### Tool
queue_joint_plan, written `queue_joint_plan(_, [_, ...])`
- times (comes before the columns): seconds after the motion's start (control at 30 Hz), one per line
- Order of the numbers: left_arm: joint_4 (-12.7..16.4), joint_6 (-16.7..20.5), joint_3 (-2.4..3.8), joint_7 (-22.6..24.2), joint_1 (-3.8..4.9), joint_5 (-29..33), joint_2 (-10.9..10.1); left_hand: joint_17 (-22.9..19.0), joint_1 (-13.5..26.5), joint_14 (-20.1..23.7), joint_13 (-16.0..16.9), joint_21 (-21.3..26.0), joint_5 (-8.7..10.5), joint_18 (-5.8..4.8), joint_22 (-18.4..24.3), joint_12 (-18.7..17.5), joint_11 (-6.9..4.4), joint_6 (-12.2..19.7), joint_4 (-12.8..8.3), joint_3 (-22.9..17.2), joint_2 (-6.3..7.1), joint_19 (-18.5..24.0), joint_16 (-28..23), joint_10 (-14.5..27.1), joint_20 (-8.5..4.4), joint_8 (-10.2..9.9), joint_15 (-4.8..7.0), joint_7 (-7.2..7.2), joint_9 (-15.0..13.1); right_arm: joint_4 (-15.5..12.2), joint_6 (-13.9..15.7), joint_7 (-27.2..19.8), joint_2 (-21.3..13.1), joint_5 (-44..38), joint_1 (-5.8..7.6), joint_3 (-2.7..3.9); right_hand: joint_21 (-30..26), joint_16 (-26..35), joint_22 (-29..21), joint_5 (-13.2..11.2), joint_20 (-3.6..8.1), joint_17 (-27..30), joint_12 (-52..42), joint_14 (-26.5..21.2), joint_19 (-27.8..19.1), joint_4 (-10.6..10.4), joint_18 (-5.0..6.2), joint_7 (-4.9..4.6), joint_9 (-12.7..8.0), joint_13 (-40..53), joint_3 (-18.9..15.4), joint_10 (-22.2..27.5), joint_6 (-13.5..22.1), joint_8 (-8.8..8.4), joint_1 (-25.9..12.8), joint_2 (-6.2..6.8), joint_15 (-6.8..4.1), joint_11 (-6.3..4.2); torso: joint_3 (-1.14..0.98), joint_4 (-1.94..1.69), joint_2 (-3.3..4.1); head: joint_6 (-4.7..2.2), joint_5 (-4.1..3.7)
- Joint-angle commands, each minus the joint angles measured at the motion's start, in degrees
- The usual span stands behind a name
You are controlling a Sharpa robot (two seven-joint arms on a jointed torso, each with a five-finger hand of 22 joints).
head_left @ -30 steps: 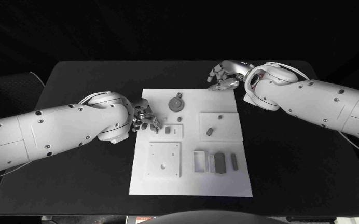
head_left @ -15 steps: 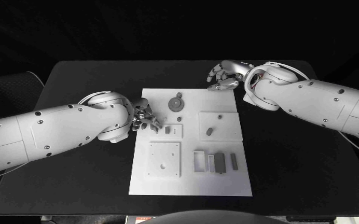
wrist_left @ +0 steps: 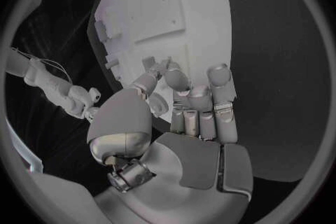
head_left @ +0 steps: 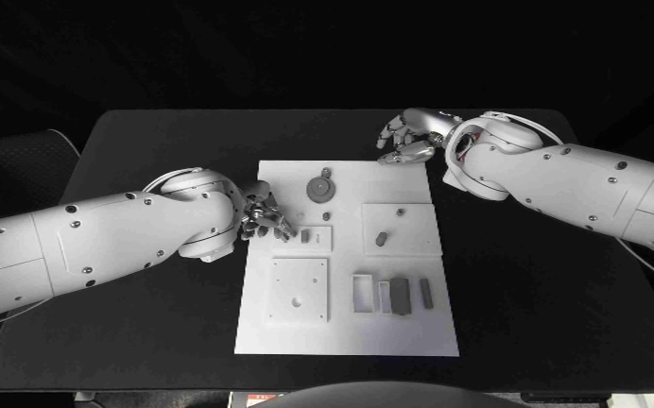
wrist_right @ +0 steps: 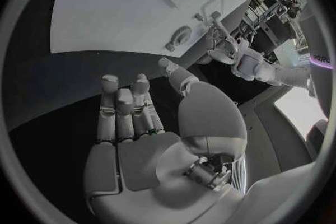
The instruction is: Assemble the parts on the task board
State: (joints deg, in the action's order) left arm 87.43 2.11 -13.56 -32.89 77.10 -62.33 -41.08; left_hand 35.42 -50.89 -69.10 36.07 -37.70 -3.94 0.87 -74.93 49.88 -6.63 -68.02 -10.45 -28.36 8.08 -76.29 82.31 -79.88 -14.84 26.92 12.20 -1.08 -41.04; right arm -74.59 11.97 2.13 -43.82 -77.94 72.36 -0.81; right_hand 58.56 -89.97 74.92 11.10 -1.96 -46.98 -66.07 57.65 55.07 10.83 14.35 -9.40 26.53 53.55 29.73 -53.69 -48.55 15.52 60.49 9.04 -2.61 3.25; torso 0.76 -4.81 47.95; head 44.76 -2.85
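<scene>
The left hand's (head_left: 263, 217) fingers (wrist_left: 199, 102) are curled in close together, and the wrist view shows a small part between the thumb and fingertips; they sit at the left edge of the white rectangular task board (head_left: 259, 332), just beside a small white square plate (head_left: 315, 236) set on it. The right hand's (head_left: 407, 140) fingers (wrist_right: 125, 103) lie fairly straight and side by side with the thumb apart from them, holding nothing, above the black counter (head_left: 163, 144) just off the board's far right corner.

The board lies in the middle of the counter, long side running away from the robot. Near its far end a round grey disc-shaped part (head_left: 320, 187) rests on the white surface, with a small dark grey peg (head_left: 329, 215) just below it. To the right, a raised white square panel (head_left: 401, 229) carries a small grey oblong part (head_left: 383, 237) and a tiny grey stud (head_left: 401, 210), apart from each other. In the near half a larger white square plate (head_left: 300, 290) with a round hole lies on the left. Beside it stands a white open frame (head_left: 363, 294), then a grey rectangular block (head_left: 400, 297) and a slim grey bar (head_left: 428, 295), all in a row.
</scene>
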Motion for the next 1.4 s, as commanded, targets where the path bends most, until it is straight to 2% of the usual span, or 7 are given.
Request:
queue_joint_plan(0.03, [0.0,-0.7,0.0,0.1,-0.05,-0.2,0.1,0.1,0.0,0.0,-0.1,0.2,0.11,1.2,-1.1,0.2,-0.2,-0.1,0.4,0.0,0.43,-0.2,0.1,0.3,-0.07,-0.3,0.48,0.44,0.1,0.0,-0.3,-0.4,0.0,0.0,-0.02,0.02,-0.4,0.3,0.7,0.3,0.16,0.0,-0.2,0.4,0.3,-0.1,0.65,-0.36,-0.1,-0.1,-0.1,0.3,0.0,-0.26,-0.1,-0.55,0.06,0.14,0.01,0.02,0.01,0.11,-0.08])
queue_joint_plan(0.27, [0.0,-0.5,0.0,0.0,-0.06,-0.2,0.0,0.1,0.8,0.1,-0.2,0.2,0.87,1.27,-1.1,0.4,-0.19,0.0,2.1,0.0,1.37,-0.1,0.1,0.4,-0.06,-0.2,0.48,0.45,0.1,0.0,-0.4,-0.4,0.0,0.0,-0.02,0.02,-0.4,0.3,0.7,0.3,0.16,0.0,-0.2,0.4,0.3,-0.1,0.65,-0.37,-0.1,-0.1,-0.1,0.3,0.0,-0.26,-0.1,-0.55,0.06,0.15,0.01,-0.01,-0.01,0.07,-0.17])
queue_joint_plan(0.4, [-0.1,-0.5,0.0,0.0,-0.07,-0.2,0.0,0.1,0.7,0.1,-0.2,0.2,0.88,1.3,-1.1,0.4,-0.2,0.0,2.2,-0.1,1.24,-0.1,0.2,0.4,-0.09,-0.2,0.49,0.44,0.1,0.0,-0.4,-0.4,0.0,0.0,-0.02,0.02,-0.4,0.3,0.7,0.3,0.16,0.0,-0.2,0.3,0.3,-0.1,0.65,-0.37,-0.1,-0.1,-0.1,0.3,0.0,-0.26,-0.1,-0.56,0.06,0.15,0.02,-0.02,-0.02,0.08,-0.16])
queue_joint_plan(0.53, [-0.1,-0.2,0.0,0.0,-0.1,-0.3,-0.1,0.1,0.2,0.1,-0.2,0.1,0.88,1.34,-1.1,0.5,-0.21,0.1,2.2,-0.2,0.57,0.0,0.2,0.5,-0.11,-0.2,0.51,0.43,0.0,0.1,-0.5,-0.4,0.0,0.0,-0.02,0.02,-0.4,0.3,0.7,0.3,0.16,0.0,-0.2,0.3,0.3,-0.1,0.65,-0.37,-0.1,-0.1,-0.1,0.4,0.0,-0.26,-0.1,-0.56,0.06,0.15,0.03,0.0,0.0,0.0,-0.13])
queue_joint_plan(0.8, [0.2,0.0,0.02,0.2,-0.4,1.7,-0.5,0.1,-2.2,0.3,-0.4,-0.1,0.85,1.33,-1.2,0.8,-0.17,0.3,-0.6,0.6,-2.4,0.2,0.3,0.7,-0.01,-0.1,0.46,0.53,0.0,0.1,-0.5,-0.4,0.1,0.0,-0.02,0.02,-0.4,0.3,0.7,0.3,0.16,0.0,-0.2,0.4,0.3,-0.1,0.65,-0.37,-0.1,-0.1,-0.1,0.4,0.0,-0.26,-0.1,-0.57,0.06,0.15,0.02,-0.01,0.01,-0.04,-0.05])
queue_joint_plan(1.0, [0.1,-0.2,0.02,0.4,-0.46,3.2,-0.6,0.1,-3.3,0.3,-0.5,-0.1,0.89,1.33,-1.1,0.9,-0.09,0.4,-2.2,0.8,-3.2,0.3,0.3,0.8,0.05,-0.1,0.4,0.57,0.1,0.2,-0.6,-0.4,0.1,0.0,-0.03,0.02,-0.4,0.3,0.7,0.3,0.16,0.0,-0.2,0.4,0.3,-0.1,0.65,-0.37,-0.1,-0.1,-0.1,0.4,0.1,-0.26,-0.1,-0.57,0.06,0.15,-0.01,0.01,0.0,-0.07,-0.03])
queue_joint_plan(1.4, [-0.1,-0.6,0.02,0.3,-0.49,3.1,-0.4,0.1,-3.4,0.3,-0.6,-0.1,0.9,1.33,-1.1,0.9,-0.08,0.5,-2.5,0.9,-3.33,0.3,0.3,0.8,0.06,-0.1,0.4,0.59,0.1,0.2,-0.6,-0.5,0.1,0.0,-0.03,0.02,-0.4,0.3,0.7,0.3,0.16,0.0,-0.2,0.4,0.3,-0.1,0.65,-0.37,-0.1,-0.1,-0.1,0.4,0.1,-0.26,-0.1,-0.59,0.07,0.15,-0.02,0.0,0.01,-0.05,-0.05])
